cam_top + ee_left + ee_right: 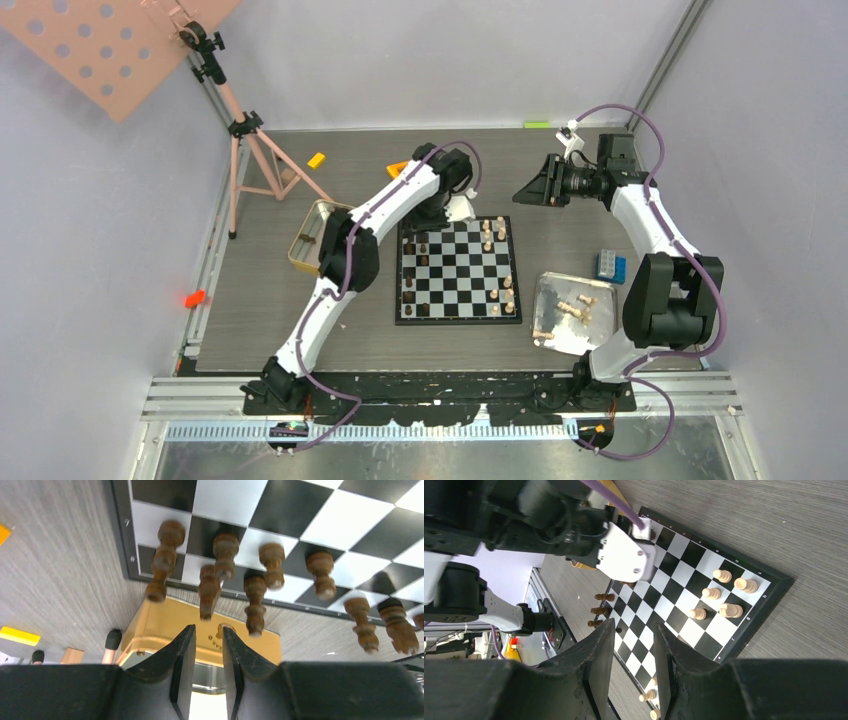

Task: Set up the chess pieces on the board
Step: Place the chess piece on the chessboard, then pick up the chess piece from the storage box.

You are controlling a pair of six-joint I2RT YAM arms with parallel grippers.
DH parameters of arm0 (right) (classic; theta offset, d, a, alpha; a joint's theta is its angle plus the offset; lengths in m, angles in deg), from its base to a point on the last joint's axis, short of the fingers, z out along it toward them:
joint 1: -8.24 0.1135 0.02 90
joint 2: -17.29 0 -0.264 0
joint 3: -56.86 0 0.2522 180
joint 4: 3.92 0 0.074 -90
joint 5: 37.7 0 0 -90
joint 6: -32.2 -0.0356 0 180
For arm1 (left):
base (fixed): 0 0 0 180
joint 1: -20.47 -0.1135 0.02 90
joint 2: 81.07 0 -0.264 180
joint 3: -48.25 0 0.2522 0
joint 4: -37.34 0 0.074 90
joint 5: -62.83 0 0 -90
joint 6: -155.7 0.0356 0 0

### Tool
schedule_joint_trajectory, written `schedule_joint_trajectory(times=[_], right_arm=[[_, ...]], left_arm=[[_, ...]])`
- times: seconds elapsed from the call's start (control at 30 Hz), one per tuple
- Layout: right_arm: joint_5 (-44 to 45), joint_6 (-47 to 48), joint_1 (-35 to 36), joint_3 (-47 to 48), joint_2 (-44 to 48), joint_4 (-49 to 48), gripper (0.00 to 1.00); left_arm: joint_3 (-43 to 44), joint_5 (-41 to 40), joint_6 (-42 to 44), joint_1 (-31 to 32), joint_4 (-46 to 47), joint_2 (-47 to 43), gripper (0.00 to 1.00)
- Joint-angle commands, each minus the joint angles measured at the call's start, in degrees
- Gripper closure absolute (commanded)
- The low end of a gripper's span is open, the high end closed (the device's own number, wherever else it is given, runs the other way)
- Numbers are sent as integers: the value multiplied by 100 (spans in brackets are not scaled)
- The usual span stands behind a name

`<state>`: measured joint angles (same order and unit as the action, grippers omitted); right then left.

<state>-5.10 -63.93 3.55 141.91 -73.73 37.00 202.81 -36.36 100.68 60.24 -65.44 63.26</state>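
Observation:
The board point(461, 276) lies mid-table. Dark brown chess pieces point(411, 285) stand along its left side and pale ones point(506, 291) along its right side. My left gripper point(430, 220) hovers low at the board's far left corner. In the left wrist view it point(209, 630) is open a little, nothing between its fingers, and several dark pieces point(225, 555) stand on the edge squares just ahead. My right gripper point(524, 190) hangs high beyond the board's far right corner, open and empty point(634, 632), looking down on pale pieces point(723, 575).
A silver tray point(556, 292) at the right holds several loose pale pieces point(578, 308). A gold tin point(312, 238) sits left of the board, close to the left gripper point(160, 625). A blue brick point(609, 265) and orange blocks point(316, 159) lie around. A tripod point(245, 150) stands far left.

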Motion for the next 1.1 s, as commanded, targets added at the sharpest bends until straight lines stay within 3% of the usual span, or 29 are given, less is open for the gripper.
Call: schedule_joint_trajectory(times=[0.0,0.2,0.47,0.7,1.07], right_arm=[[-139,60,-15,66,12,-45,60],[-152,59,-15,65,-22,-48,60],[-165,53,-15,85,-111,-45,60],[-158,66,-15,80,-120,-51,60],[-113,108,-15,87,-166,-2,60]], left_arm=[[-129,202,-67,-179,-265,-998,71],[-954,879,-551,-777,147,-1993,64],[-2908,1360,-1451,-2201,2036,-2978,59],[-3810,1608,-1845,-2936,3253,-2849,57],[-4112,1803,-2060,-3177,4117,-2451,54]])
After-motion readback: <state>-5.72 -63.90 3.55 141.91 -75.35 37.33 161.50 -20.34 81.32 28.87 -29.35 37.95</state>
